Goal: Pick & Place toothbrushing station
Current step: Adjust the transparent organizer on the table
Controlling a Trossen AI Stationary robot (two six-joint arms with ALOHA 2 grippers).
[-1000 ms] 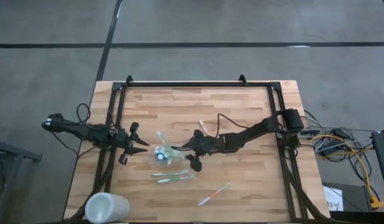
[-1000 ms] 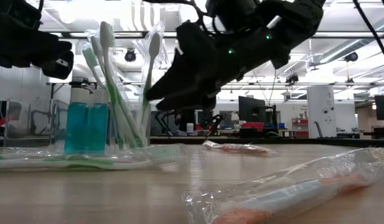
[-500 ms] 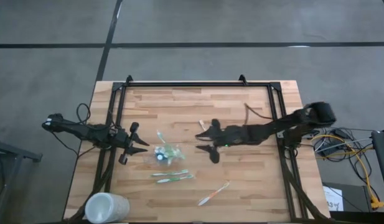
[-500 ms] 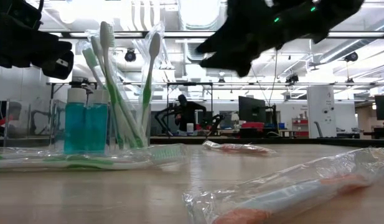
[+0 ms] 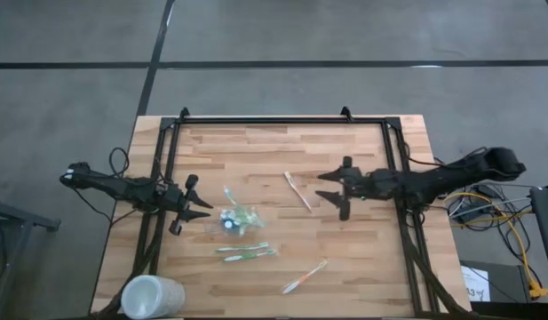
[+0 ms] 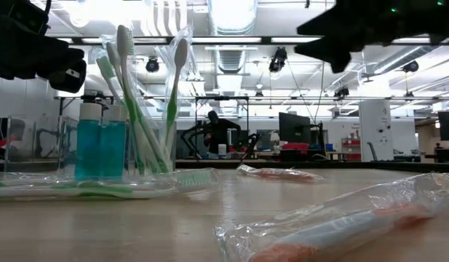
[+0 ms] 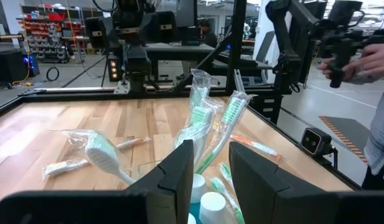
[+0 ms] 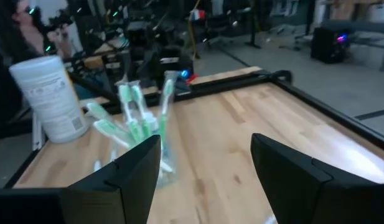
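Observation:
The toothbrushing station (image 5: 234, 218) is a small see-through holder standing upright on the table, left of centre. It holds wrapped green and white toothbrushes and blue tubes (image 6: 100, 149). It also shows in the left wrist view (image 7: 207, 134) and the right wrist view (image 8: 145, 121). My left gripper (image 5: 204, 209) hovers open just left of the station, its fingers (image 7: 179, 171) level and short of it. My right gripper (image 5: 320, 188) hangs open above the table's right half, well clear of the station, with nothing between its fingers (image 8: 132, 171).
Two wrapped green toothbrushes (image 5: 247, 253) lie near the station. A wrapped orange one (image 5: 305, 277) lies toward the near edge, another (image 5: 297, 190) at mid-table. A white container (image 5: 152, 296) stands at the near left corner. Black frame rails (image 5: 282, 120) border the table. A person (image 7: 372, 74) stands beyond it.
My right gripper has drawn back from beside the station toward the table's right edge and risen, staying open. The station and the loose toothbrushes have kept their places.

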